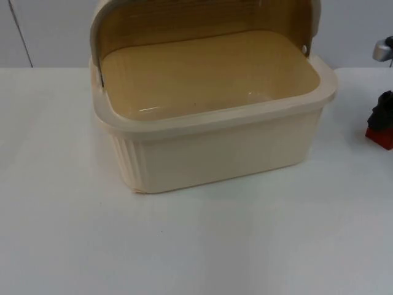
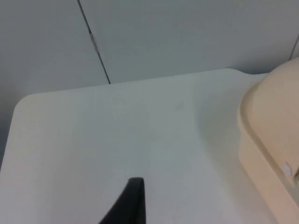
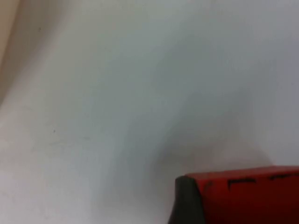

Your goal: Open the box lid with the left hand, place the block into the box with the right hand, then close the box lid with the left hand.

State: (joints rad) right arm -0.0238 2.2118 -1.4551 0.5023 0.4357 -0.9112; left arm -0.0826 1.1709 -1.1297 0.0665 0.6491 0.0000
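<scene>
With the lid point(image 1: 202, 18) already swung up and back, the box point(image 1: 215, 117) stands open at the table's point(image 1: 196, 246) centre toward twelve o'clock, so I judge the step in hand to be lifting the red block point(image 1: 379, 137) at three o'clock high enough to clear the near rim before lowering it inside. The right gripper point(image 1: 382, 115) sits down on the block, its fingers closed against the block's sides, apparently gripping it. The left gripper point(image 2: 128, 205) waits over bare table beside the box; I cannot tell how far it is open.
</scene>
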